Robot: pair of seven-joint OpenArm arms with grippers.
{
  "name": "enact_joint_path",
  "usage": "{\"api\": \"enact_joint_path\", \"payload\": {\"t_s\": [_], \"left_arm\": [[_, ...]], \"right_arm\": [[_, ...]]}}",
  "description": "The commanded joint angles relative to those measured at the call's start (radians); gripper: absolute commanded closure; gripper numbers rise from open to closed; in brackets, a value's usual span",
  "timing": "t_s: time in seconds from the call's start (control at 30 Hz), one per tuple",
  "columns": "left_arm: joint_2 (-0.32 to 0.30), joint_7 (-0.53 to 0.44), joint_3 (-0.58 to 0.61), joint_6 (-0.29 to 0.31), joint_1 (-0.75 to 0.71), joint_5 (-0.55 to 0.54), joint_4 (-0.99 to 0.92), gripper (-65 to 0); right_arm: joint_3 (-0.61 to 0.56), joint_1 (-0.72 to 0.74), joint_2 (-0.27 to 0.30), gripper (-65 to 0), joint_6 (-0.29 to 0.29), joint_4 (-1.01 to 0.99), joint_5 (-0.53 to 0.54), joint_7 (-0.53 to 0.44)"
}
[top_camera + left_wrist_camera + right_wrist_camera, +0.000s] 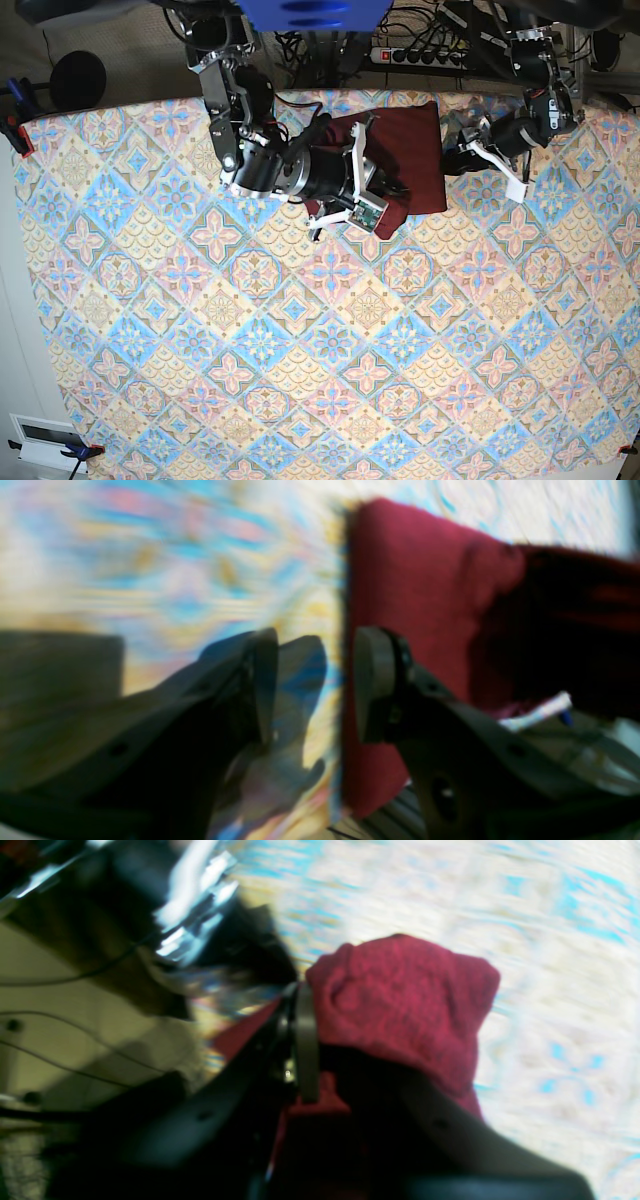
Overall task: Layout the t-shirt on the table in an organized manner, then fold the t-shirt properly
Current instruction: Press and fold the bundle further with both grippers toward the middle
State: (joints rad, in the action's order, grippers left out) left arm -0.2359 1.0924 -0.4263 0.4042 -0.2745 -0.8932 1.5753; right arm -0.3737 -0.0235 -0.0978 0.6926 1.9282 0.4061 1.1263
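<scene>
Gripping a bunched fold of the t-shirt (400,1000) with closed jaws, right gripper (320,1040), left gripper (315,685) jaws open beside shirt edge, patterned bench (300,350) beneath.

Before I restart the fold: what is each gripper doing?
Left gripper: open, empty, beside the shirt.
Right gripper: shut on the shirt.
</scene>
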Motion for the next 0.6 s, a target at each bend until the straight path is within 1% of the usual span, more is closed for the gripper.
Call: {"api": "enact_joint_path", "payload": {"t_s": [0.0, 0.13, 0.23, 0.33, 0.4, 0.5, 0.57], "left_arm": [[-0.018, -0.019, 0.001, 0.003, 0.001, -0.013, 0.007, -23.0], [-0.016, -0.065, 0.077, -0.001, 0.004, -0.013, -0.022, -23.0], [-0.018, -0.099, 0.122, -0.003, 0.001, -0.013, -0.023, -23.0], [-0.013, -0.1, 0.126, -0.003, 0.001, 0.024, -0.023, -23.0], [-0.01, -0.1, 0.128, -0.003, 0.001, 0.058, -0.023, -23.0], [-0.009, -0.1, 0.128, -0.001, 0.001, 0.055, -0.023, -23.0], [-0.009, -0.1, 0.128, -0.001, 0.001, 0.055, -0.023, -23.0]], "right_arm": [[-0.023, 0.012, -0.01, 0.0, 0.006, 0.001, 0.014, -0.028], [-0.058, 0.023, -0.01, 0.0, 0.006, -0.051, -0.011, -0.051], [-0.06, 0.046, -0.016, 0.0, 0.006, -0.079, -0.023, -0.051], [-0.084, 0.07, -0.032, 0.0, 0.006, -0.117, -0.059, -0.055], [-0.11, 0.089, -0.046, 0.0, 0.006, -0.144, -0.102, -0.061], [-0.152, 0.113, -0.046, 0.0, 0.006, -0.192, -0.151, -0.114], [-0.17, 0.124, -0.047, 0.0, 0.006, -0.23, -0.161, -0.136]]}}
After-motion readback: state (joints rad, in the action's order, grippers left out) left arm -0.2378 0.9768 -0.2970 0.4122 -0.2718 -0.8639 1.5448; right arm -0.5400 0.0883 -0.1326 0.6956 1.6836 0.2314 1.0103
